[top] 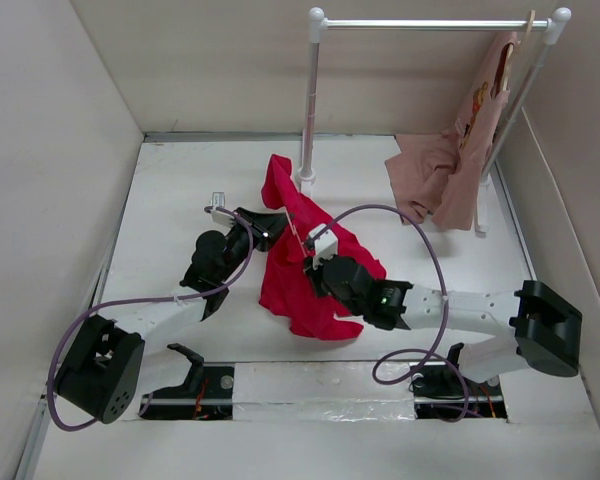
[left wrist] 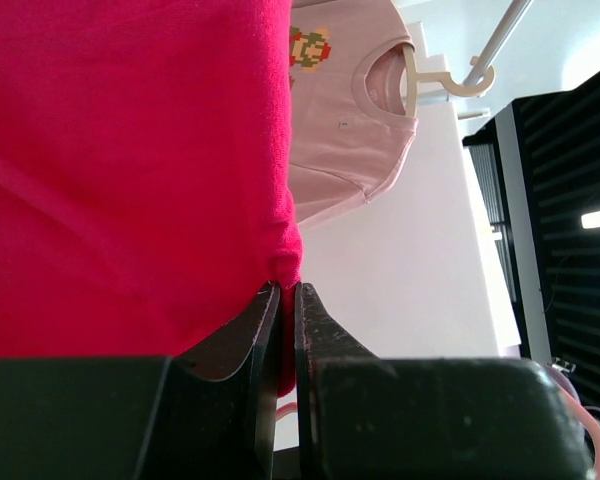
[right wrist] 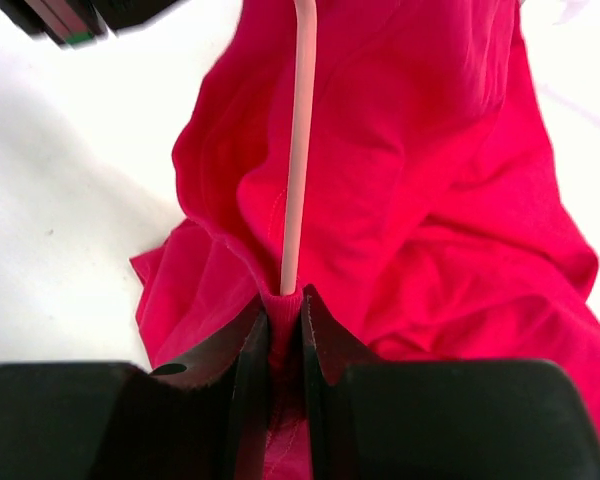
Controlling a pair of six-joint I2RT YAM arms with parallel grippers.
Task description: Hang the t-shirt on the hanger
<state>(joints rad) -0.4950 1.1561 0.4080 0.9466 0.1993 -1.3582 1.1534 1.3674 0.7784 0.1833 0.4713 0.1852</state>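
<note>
Pale walls box in a white table; a rail with a pink shirt stands at its far right corner. Mid-table the red t-shirt is bunched and lifted — left gripper pinching its edge, right gripper pinching cloth where the hanger wire enters it.

Bright even light, soft shadows, mild blur
</note>
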